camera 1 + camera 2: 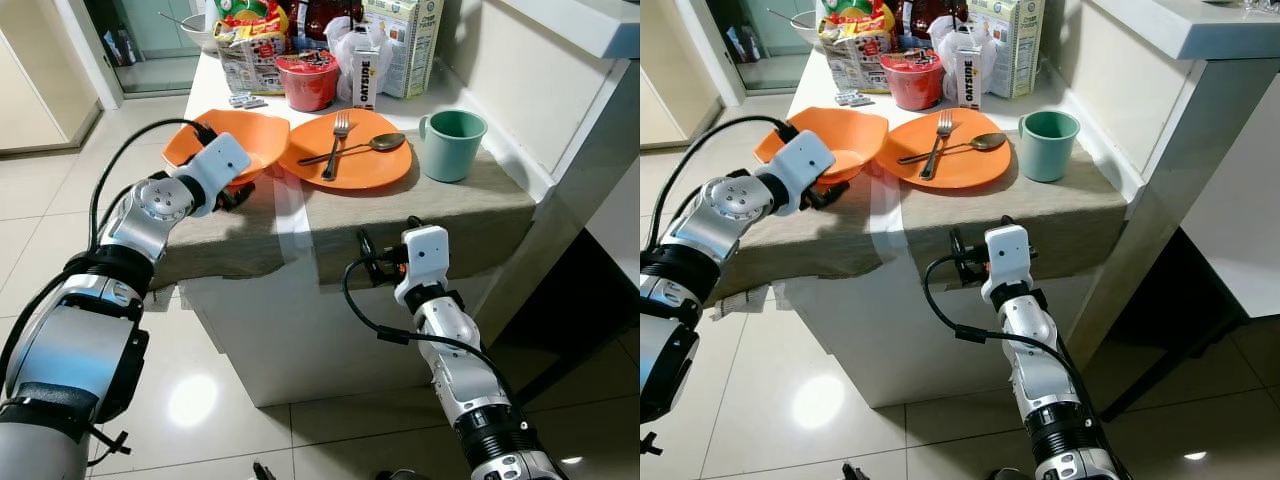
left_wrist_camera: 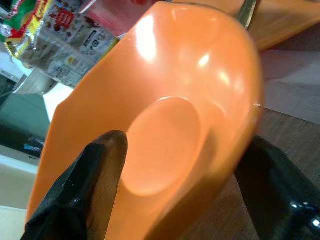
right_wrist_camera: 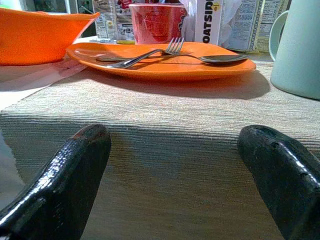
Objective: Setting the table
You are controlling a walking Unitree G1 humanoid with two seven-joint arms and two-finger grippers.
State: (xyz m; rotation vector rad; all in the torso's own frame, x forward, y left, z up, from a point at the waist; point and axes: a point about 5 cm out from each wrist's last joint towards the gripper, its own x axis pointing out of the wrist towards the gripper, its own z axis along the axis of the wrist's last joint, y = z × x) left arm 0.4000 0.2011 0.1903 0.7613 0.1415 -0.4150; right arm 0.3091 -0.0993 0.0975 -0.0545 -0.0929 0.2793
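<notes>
The left gripper has its fingers spread around the near rim of the orange bowl on the desk beside the orange plate, so closing comes next, while the right gripper waits open at the desk edge.

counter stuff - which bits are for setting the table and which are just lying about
For the job: orange bowl, orange plate, fork, spoon, green mug.

Lying about: red cup, oat drink carton, snack bag.
</notes>
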